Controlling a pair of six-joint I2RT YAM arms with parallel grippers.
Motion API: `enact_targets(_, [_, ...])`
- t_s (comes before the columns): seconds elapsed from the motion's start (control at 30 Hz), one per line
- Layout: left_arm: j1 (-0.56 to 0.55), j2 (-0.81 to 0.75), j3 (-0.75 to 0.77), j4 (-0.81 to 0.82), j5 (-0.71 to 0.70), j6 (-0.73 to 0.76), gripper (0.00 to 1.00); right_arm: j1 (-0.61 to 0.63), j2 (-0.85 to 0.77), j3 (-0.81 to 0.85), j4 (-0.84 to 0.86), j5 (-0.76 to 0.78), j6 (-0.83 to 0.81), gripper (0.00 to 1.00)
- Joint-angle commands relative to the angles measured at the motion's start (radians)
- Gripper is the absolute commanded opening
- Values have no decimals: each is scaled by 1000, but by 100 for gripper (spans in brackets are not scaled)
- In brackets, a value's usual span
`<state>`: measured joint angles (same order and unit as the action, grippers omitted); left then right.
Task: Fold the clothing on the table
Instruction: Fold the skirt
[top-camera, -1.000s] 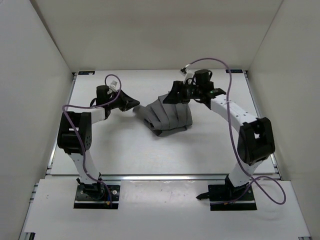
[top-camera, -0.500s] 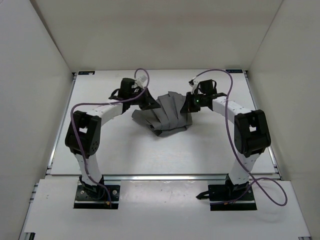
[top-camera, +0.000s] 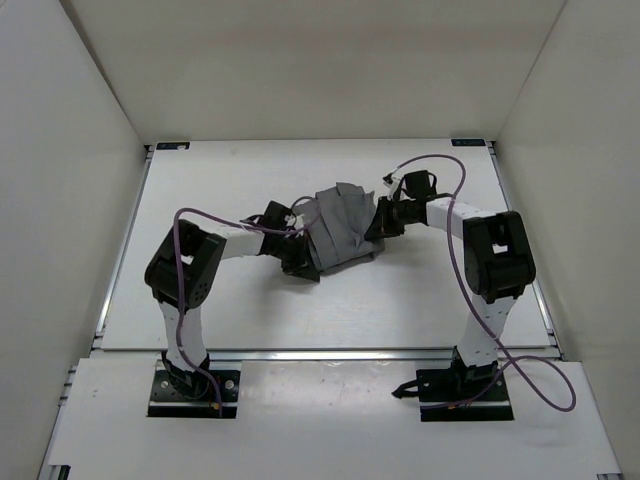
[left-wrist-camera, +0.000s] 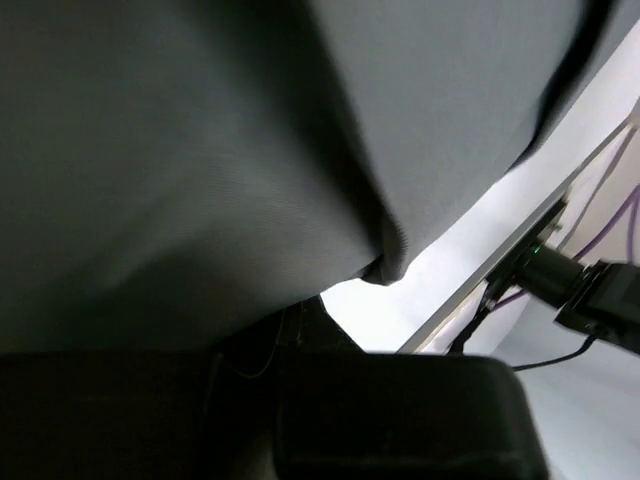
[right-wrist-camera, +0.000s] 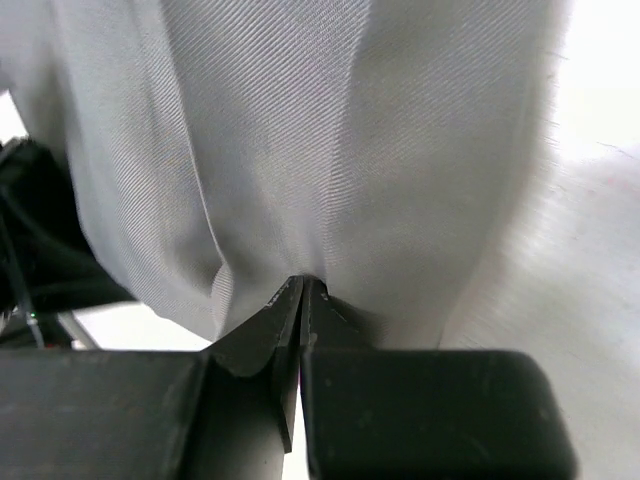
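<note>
The grey pleated clothing (top-camera: 340, 222) lies bunched in a compact heap on the middle of the white table (top-camera: 220, 310). My left gripper (top-camera: 301, 262) is at its near left edge. In the left wrist view the clothing (left-wrist-camera: 200, 150) drapes right over the dark, shut left gripper (left-wrist-camera: 300, 315), whose tips are lost in shadow under the cloth. My right gripper (top-camera: 384, 222) is at the heap's right edge. The right wrist view shows the right gripper (right-wrist-camera: 303, 284) shut, pinching a fold of the clothing (right-wrist-camera: 330, 130) at its tips.
Plain white walls (top-camera: 80, 120) enclose the table on three sides. Thin metal rails (top-camera: 330, 352) run along its edges. Purple cables (top-camera: 205, 215) loop over both arms. In the left wrist view the right arm (left-wrist-camera: 590, 290) shows beyond the cloth.
Both grippers have closed in on the clothing and shut. The left gripper swung from the far left side down to the near left edge, and the fanned cloth has bunched narrower.
</note>
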<state>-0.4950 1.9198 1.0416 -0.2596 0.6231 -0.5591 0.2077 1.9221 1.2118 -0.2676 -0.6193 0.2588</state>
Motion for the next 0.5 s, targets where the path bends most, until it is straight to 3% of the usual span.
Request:
enact_targets(0.0, [41, -74, 27, 37, 1, 8, 0, -36, -75, 31, 39, -63, 14, 0])
enact_targets(0.1, [50, -119, 89, 13, 42, 1, 7, -63, -127, 74, 18, -118, 25, 13])
enact_targets(0.17, [50, -160, 121, 13, 66, -10, 15, -80, -150, 151, -51, -152, 7, 31])
enact_targets(0.3, [55, -307, 103, -6, 50, -19, 42, -77, -202, 242, -231, -18, -113, 59])
enact_targets(0.37, [71, -373, 57, -10, 14, -16, 57, -62, -259, 226, -278, 135, -148, 62])
enact_targets(0.47, [122, -522, -54, -72, -205, 33, 72, -67, -314, 145, -272, 249, -190, 66])
